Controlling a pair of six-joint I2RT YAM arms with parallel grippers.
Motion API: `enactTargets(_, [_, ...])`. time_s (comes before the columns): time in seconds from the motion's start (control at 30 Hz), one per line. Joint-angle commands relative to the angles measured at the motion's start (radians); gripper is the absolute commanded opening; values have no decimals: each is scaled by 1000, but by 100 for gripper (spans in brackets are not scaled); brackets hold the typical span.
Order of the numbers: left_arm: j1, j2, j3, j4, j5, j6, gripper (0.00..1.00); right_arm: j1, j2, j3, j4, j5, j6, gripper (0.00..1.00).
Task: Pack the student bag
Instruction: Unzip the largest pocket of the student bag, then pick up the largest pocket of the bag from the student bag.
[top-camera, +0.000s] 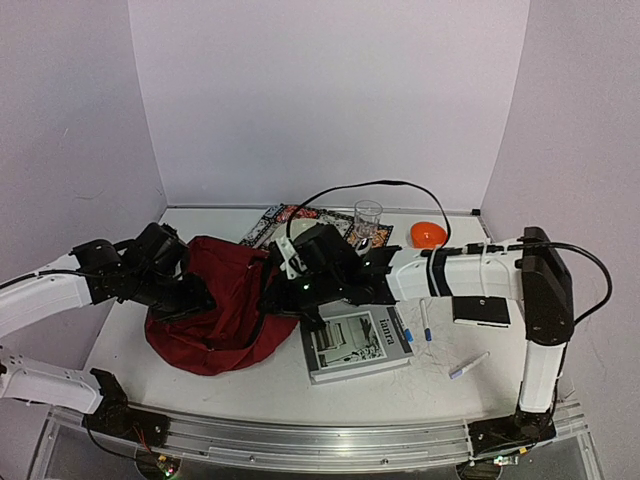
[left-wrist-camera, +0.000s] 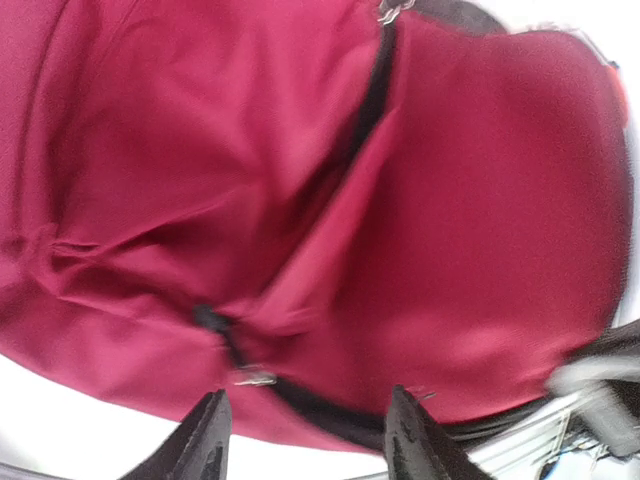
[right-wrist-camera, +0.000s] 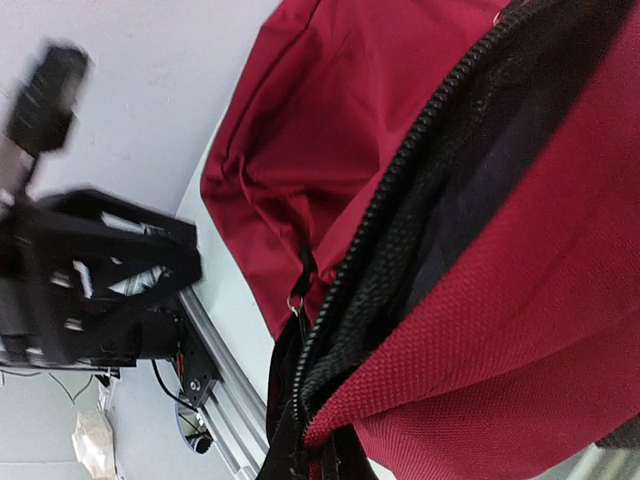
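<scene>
1. The student bag (top-camera: 215, 310) lay slumped on the left half of the table (top-camera: 440, 395), between the 2 arms; its dark-red fabric was crumpled and floppy.
2. The left gripper (left-wrist-camera: 310, 440) sat at the bag's left side with its jaws apart; the left wrist view showed the 2 fingertips (left-wrist-camera: 205, 445) spread, with red cloth and the black zipper (left-wrist-camera: 365, 100) lying just beyond them and nothing pinched between.
3. The right gripper (top-camera: 285, 295) was clenched on the bag's right edge; in the right wrist view its dark fingers met at the zippered rim, which gaped to a black lining (right-wrist-camera: 480, 170).
4. A grey magazine (top-camera: 355, 343) lay just right of the bag; a pen (top-camera: 425, 322) and a marker (top-camera: 468, 366) lay further right, apart from each other.
5. At the back stood a clear glass (top-camera: 367, 222), with an orange object (top-camera: 430, 234) near it on the right.
</scene>
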Motion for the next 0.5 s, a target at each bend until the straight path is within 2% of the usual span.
enactTargets(0.0, [5,32,97,74,-7,19,59,34,39,68,94,-26,11,0])
enactTargets(0.3, [13,165,150,296,62,32,64,48,27,-10,153,4,17,0])
enactTargets(0.47, [14,253,199,371,158,53,64,51,15,-40,168,12,19,0])
